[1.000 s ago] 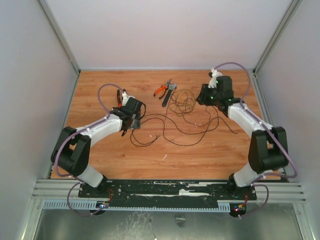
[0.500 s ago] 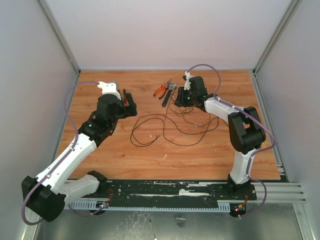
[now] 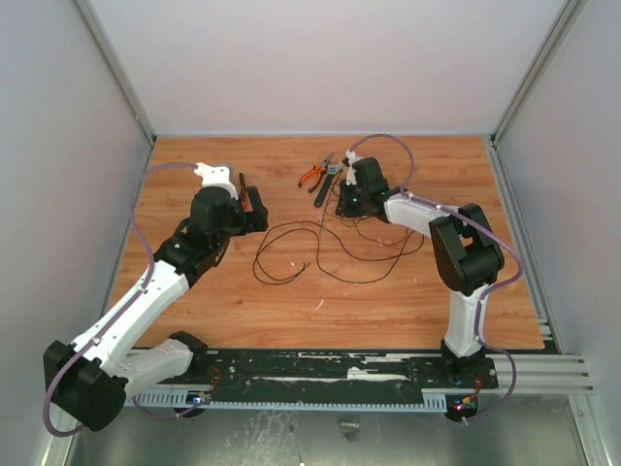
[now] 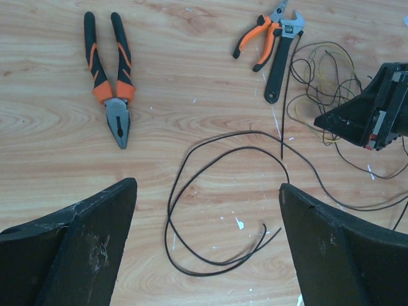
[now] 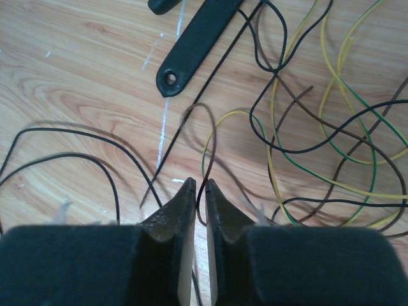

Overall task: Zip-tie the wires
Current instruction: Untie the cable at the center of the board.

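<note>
Bare wood-grain tabletop (image 3: 243, 311) gives open passage across the lower centre of the overhead view. Obstacles farther up: thin, loosely looping black, brown, yellow and green wires (image 5: 275, 75) at centre, with a straight black plastic strip (image 4: 285, 108) lying through them. In the left wrist view, orange-handled pliers (image 4: 109, 89) sit upper left, and a second pair (image 4: 264, 54) touches a black wrench (image 4: 282, 64) upper right.

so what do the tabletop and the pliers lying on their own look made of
Tabletop: wood or wood-look laminate, matte, visible grain, white scuffs. Pliers: dull grey metal nose, probably steel; black-and-orange grips look like rubbery plastic.
</note>
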`<move>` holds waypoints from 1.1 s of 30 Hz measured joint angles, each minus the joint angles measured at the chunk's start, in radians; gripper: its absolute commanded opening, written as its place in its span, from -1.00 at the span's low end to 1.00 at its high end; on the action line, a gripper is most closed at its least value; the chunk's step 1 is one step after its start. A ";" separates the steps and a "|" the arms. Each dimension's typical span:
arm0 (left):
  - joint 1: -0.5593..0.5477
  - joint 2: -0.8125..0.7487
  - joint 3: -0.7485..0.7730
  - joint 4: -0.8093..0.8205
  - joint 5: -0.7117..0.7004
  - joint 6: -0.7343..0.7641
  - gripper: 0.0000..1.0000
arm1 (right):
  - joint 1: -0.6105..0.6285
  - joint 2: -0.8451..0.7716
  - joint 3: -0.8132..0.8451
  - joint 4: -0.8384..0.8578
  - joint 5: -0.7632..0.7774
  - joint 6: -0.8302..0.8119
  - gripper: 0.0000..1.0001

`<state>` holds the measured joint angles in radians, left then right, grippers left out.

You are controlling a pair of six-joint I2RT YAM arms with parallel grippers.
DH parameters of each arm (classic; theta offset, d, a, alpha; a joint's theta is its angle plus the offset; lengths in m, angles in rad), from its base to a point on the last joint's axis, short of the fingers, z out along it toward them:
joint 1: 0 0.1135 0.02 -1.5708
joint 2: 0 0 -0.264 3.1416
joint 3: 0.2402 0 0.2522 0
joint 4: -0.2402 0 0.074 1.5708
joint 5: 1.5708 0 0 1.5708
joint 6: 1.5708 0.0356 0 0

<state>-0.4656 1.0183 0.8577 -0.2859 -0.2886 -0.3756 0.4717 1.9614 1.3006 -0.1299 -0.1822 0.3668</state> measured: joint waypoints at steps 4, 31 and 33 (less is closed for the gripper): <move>0.002 -0.003 0.000 0.000 0.006 0.000 0.97 | 0.002 -0.002 0.016 -0.036 0.042 -0.010 -1.00; 0.011 0.097 0.037 0.219 0.362 -0.045 0.97 | -0.141 -0.314 0.819 -0.201 0.274 -0.233 -1.00; 0.011 0.135 0.055 0.266 0.403 -0.061 0.97 | -0.142 -0.314 0.819 -0.211 0.255 -0.234 -1.00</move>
<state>-0.4549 1.1534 0.9131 -0.0200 0.1146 -0.4370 0.3294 1.6478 2.1197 -0.3412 0.0727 0.1326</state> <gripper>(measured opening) 0.983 0.008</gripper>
